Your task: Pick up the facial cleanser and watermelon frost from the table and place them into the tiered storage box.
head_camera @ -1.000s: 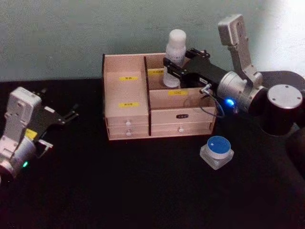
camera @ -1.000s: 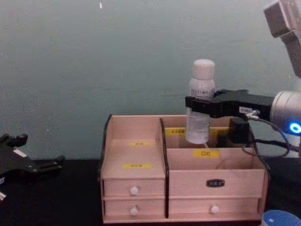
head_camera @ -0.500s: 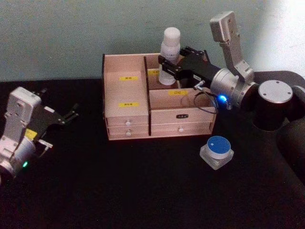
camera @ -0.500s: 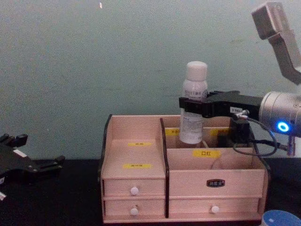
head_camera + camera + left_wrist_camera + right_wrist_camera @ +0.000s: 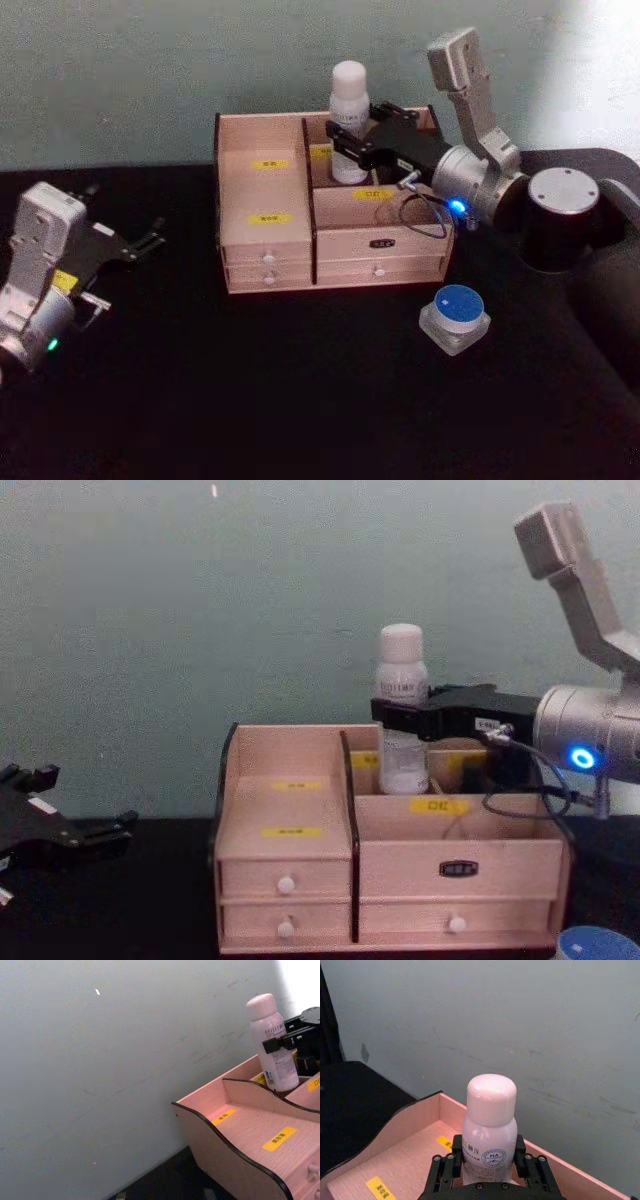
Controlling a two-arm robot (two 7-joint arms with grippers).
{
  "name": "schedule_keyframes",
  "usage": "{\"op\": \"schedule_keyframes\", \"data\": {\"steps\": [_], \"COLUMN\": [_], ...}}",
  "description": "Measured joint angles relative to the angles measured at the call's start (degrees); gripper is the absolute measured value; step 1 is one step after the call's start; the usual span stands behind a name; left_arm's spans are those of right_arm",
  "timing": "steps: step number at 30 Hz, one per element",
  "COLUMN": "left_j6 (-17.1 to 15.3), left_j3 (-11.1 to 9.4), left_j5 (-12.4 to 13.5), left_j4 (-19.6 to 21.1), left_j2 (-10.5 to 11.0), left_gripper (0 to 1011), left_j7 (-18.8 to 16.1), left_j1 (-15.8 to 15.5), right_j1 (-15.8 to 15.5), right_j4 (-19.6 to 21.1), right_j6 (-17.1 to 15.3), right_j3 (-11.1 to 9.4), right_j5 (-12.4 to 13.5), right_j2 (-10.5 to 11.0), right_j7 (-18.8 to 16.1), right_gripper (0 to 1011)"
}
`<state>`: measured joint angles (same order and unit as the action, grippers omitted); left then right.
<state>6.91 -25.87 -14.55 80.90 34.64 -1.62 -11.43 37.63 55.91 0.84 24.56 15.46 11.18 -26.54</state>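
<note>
The right gripper (image 5: 345,140) is clamped on the bottle (image 5: 349,88), which stands upright in the back tier of the box (image 5: 262,132), just right of the divider. The base is hidden, so I cannot tell if it is seated; release looks near. The jar (image 5: 455,315) sits front-right of the box. The left gripper (image 5: 150,235) idles, spread, well left.

Black table (image 5: 300,400), grey-green wall (image 5: 150,70)
</note>
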Motion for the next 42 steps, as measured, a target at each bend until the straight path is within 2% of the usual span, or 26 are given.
{"op": "schedule_keyframes", "data": {"steps": [31,42], "left_j6": [0.0,0.0], "left_j3": [0.0,0.0], "left_j5": [0.0,0.0], "left_j4": [0.0,0.0], "left_j2": [0.0,0.0], "left_gripper": [1001,1001], "left_j7": [0.0,0.0], "left_j1": [0.0,0.0], "right_j1": [1.2,1.3], "right_j4": [-5.4,-5.9], "right_j6": [-0.6,-0.7], "right_j3": [-0.6,-0.7], "right_j5": [-1.3,-1.6], "right_j2": [-1.7,-1.8], "right_j7": [0.0,0.0], "right_gripper": [600,600]}}
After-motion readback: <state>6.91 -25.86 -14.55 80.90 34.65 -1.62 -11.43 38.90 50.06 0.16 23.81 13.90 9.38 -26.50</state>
